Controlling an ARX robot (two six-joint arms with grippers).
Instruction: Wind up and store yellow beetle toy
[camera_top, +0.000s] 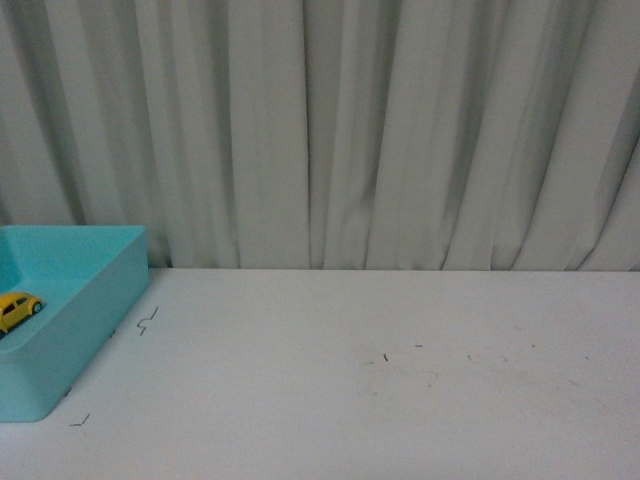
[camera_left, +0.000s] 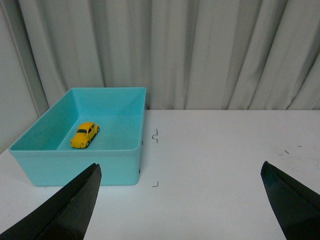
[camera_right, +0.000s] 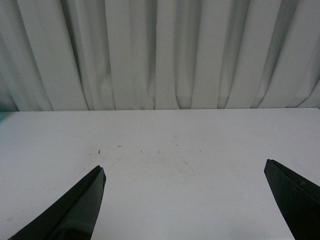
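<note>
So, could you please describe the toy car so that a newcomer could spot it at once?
Find the turquoise bin at the white table's left end, by the curtain. Inside, on its floor, sits the yellow beetle toy: small, rounded, glossy, the only thing in the bin.

Beetle toy (camera_left: 84, 135) in bin (camera_left: 125, 165) — bin on table (camera_top: 400, 400), far left, before curtain (camera_top: 400, 130).

Soft, even, slightly dim indoor light; faint shadows in the curtain (camera_top: 400, 130) folds; all views mildly grainy.
</note>
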